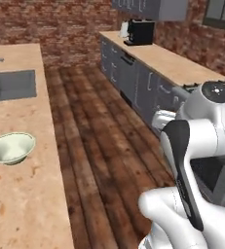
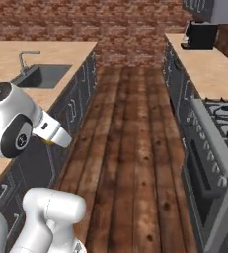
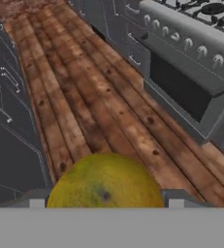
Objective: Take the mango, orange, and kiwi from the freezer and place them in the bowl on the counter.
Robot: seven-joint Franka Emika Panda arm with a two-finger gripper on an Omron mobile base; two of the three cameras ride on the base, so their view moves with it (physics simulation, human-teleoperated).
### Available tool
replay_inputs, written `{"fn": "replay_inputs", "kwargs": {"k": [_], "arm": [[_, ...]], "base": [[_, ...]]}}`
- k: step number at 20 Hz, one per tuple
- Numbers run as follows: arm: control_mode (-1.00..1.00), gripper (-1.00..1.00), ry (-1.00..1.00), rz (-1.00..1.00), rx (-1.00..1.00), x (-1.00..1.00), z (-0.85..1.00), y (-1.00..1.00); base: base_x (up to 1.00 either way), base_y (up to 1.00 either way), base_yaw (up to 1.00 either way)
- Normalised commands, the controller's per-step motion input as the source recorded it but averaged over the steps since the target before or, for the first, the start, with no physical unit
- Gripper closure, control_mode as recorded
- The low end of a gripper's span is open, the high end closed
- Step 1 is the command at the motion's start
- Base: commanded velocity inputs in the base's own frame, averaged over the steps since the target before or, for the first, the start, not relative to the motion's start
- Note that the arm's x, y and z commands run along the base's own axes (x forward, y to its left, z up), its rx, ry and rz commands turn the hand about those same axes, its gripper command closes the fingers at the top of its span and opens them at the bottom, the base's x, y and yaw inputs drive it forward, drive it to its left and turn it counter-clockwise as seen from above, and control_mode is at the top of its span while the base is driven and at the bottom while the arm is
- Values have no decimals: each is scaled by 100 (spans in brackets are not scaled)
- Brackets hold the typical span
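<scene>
In the hand view a golden-yellow mango (image 3: 104,181) sits between the two finger tips, and my gripper (image 3: 106,201) is shut on it above the wooden floor. In the right base view the white hand (image 2: 55,133) juts out to the right of the arm, with a sliver of yellow mango (image 2: 49,142) under it. The pale greenish-white bowl (image 1: 10,147) stands empty on the tan-pink counter (image 1: 21,204) at the left, well away from the hand. The orange, the kiwi and the freezer are out of view.
A sink (image 1: 11,85) is set into the counter beyond the bowl. Across the wooden aisle (image 2: 130,138) runs a second counter with a black coffee machine (image 1: 139,31). A stove with an oven (image 3: 186,87) stands on the right.
</scene>
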Motion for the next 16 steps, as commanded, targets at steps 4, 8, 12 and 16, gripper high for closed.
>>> {"fn": "replay_inputs", "kwargs": {"k": [4,8,12,16], "arm": [[100,100,0,0,0,0,0,0],[100,100,0,0,0,0,0,0],[100,100,0,0,0,0,0,0],[100,100,0,0,0,0,0,0]], "base": [[100,-21,60],[92,-20,72],[59,-11,81],[45,-15,79]]}}
